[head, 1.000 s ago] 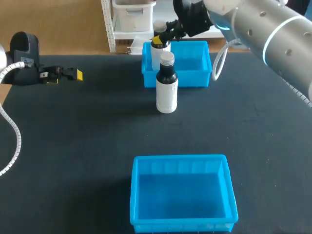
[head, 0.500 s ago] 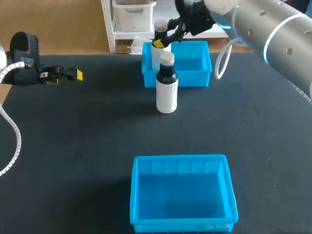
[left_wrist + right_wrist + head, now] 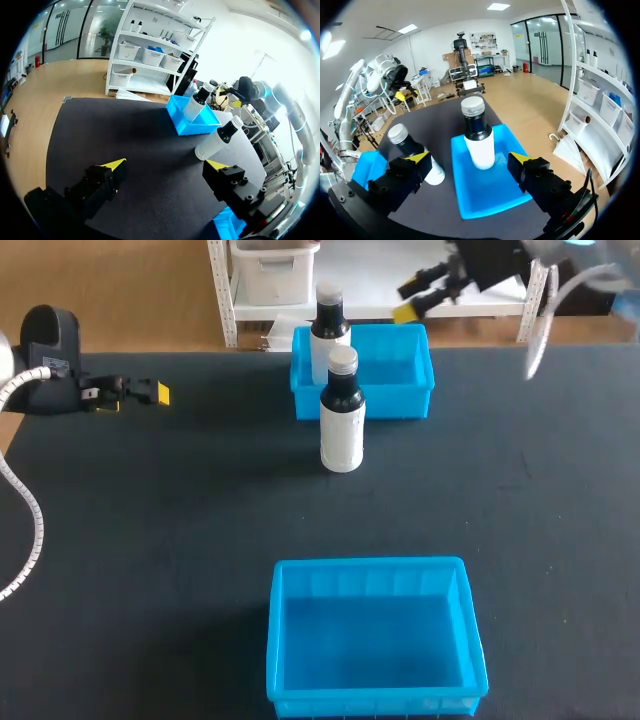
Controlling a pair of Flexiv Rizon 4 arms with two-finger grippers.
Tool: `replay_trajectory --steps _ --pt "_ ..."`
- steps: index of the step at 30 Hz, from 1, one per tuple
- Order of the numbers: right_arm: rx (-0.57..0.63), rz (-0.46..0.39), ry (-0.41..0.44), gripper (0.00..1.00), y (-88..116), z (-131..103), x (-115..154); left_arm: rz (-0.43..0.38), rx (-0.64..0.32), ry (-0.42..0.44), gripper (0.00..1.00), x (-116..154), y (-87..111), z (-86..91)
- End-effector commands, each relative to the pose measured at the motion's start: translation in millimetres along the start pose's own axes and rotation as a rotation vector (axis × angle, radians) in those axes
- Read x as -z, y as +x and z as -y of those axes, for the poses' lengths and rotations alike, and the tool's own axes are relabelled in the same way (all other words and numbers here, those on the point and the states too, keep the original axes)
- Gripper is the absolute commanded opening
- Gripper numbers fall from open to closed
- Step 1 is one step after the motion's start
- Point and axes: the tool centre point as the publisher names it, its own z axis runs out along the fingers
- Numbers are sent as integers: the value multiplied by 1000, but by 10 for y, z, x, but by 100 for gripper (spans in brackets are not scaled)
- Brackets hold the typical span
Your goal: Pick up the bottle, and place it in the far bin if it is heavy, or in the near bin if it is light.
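Right gripper (image 3: pixel 469 159): fingers spread wide, nothing held; the head view puts it up beyond the back edge of the far bin (image 3: pixel 400 402).
Left gripper (image 3: pixel 165 165): wide open and empty, low over the left side of the table (image 3: pixel 150 540).
First bottle (image 3: pixel 330 325): upright in the far bin's left half; the right wrist view shows it ahead of the fingers, untouched.
Second bottle (image 3: pixel 342 425): upright on the table, just in front of the far bin.
Near bin (image 3: pixel 370 702): seen whole only in the head view.
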Motion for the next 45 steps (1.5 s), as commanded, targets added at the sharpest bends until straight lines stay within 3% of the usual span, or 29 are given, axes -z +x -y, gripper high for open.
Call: replay_trajectory --steps 1,8,14,29,45 --pt "17 28 129 100 159 -542 430 0 0 0 100 0 0 0" --pt "96 8 139 100 295 -1098 465 0 0 0 100 0 0 0" --pt "129 9 109 100 364 -1321 222 0 0 0 100 0 0 0" --pt "158 16 70 100 256 -1381 -491 0 0 0 100 0 0 0" --pt "153 41 8 100 192 -1266 -815 0 0 0 100 0 0 0"
